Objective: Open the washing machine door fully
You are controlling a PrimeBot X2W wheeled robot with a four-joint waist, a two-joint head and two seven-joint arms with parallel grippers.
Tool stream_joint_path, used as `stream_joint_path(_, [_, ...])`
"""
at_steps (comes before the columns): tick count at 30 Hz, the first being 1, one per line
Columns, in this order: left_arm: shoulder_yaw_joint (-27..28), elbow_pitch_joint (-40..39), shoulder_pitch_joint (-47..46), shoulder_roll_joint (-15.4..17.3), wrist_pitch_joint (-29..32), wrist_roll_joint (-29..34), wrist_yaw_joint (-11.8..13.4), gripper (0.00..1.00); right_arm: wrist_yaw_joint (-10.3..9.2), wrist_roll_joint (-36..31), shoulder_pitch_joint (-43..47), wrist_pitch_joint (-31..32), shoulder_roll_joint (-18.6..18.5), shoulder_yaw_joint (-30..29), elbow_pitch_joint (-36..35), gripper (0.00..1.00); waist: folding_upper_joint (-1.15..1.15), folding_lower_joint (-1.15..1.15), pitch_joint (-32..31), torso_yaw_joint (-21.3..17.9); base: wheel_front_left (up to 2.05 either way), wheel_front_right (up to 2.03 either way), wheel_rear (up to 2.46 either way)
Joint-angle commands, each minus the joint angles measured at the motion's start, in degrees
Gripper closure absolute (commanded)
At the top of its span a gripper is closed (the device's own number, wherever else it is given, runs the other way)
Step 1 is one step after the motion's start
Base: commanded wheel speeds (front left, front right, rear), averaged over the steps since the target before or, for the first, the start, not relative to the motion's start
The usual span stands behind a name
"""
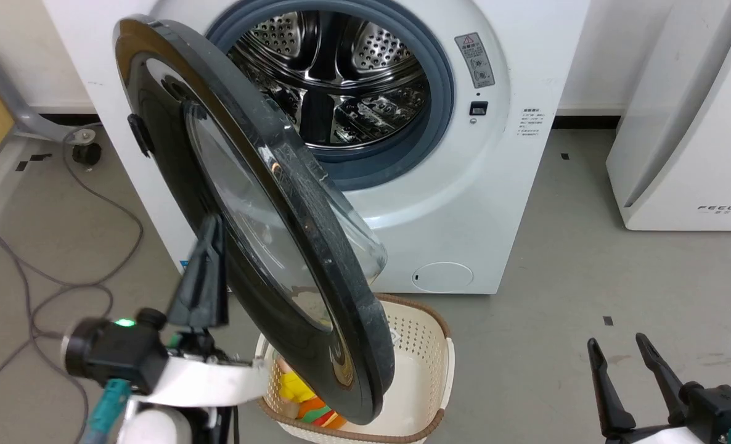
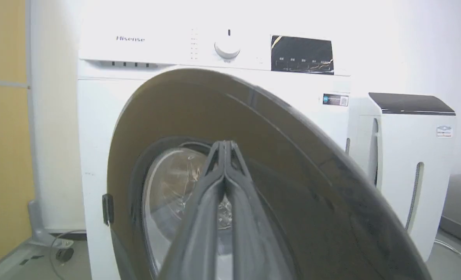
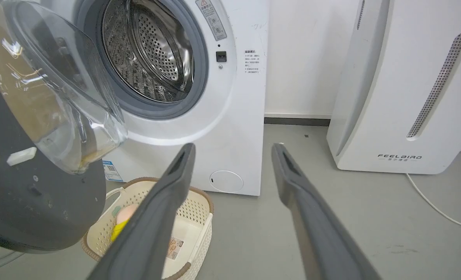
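Found washing machine door (image 1: 316,246) swung about halfway off washing machine (image 1: 476,203), drum (image 1: 341,74) exposed; judged more swing wanted. Noted left gripper (image 1: 216,225) with fingers closed together, empty, beside door's outer face; right gripper (image 1: 617,340) with fingers spread apart, idle above floor (image 1: 556,277).

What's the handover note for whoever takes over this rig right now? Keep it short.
Left gripper: fingers shut, empty, pointing at the outer face of the washing machine door; I cannot tell whether it touches.
Right gripper: open, empty, low on the right, away from the door.
The door stands partly open, swung out from the washing machine, with the drum exposed; its lower edge is above a laundry basket.
Done: unlatched and partway open.
Left: swing it fully open.
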Motion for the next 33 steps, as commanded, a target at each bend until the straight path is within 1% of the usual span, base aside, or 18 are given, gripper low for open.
stream_joint_path(1, [0.33, -2.09, -1.15, 0.11, -0.32, 0.12, 0.21, 1.00, 0.03, 0.60, -0.49, -0.27, 0.17, -0.19, 0.17, 0.00, 0.00, 0.00, 0.14, -0.05, 0.00, 0.00, 0.00])
stream_joint_path(2, [0.33, -2.09, -1.15, 0.11, -0.32, 0.12, 0.21, 1.00, 0.03, 0.60, -0.49, -0.27, 0.17, -0.19, 0.17, 0.00, 0.00, 0.00, 0.14, -0.05, 0.00, 0.00, 0.00])
stream_joint_path(10, [-0.98, -15.55, -5.51, 0.09, -0.32, -0.28, 0.00, 1.00, 0.03, 0.52, -0.65, -0.26, 0.17, -0.22, 0.43, 0.00, 0.00, 0.00, 0.59, -0.14, 0.00, 0.00, 0.00])
stream_joint_path(13, [-3.07, -20.13, -7.34, 0.09, -0.32, -1.13, -0.23, 1.00, 0.03, 0.61, -0.72, -0.32, 0.17, -0.37, 0.58, 0.00, 0.00, 0.00, 0.80, -0.01, 0.00, 0.00, 0.00])
stream_joint_path(17, [-6.94, -23.74, -8.80, 0.08, -0.32, -1.96, -0.54, 1.00, 0.03, 0.59, -0.82, -0.34, 0.17, -0.42, 0.96, 0.00, 0.00, 0.00, 0.94, 0.18, 0.00, 0.00, 0.00])
stream_joint_path(23, [-14.75, -23.57, -8.24, 0.08, 0.10, -2.58, -1.68, 1.00, 0.03, 0.62, -1.01, -0.23, 0.17, -0.43, 1.33, 0.00, 0.00, 0.00, 1.08, 0.24, 0.00, 0.00, 0.00])
stream_joint_path(27, [-21.67, -22.42, -6.87, 0.52, 3.12, -4.30, -2.60, 1.00, 0.03, 0.55, -0.98, -0.14, 0.17, -0.52, 1.55, 0.00, 0.00, 0.00, 1.12, 0.23, 0.00, 0.00, 0.00])
stream_joint_path(33, [-30.70, -19.96, -4.07, 2.71, 8.51, -7.43, -3.20, 1.00, 0.03, 0.51, -0.97, -0.04, 0.17, -0.66, 1.90, 0.00, 0.00, 0.00, 1.37, 0.25, 0.00, 0.00, 0.00])
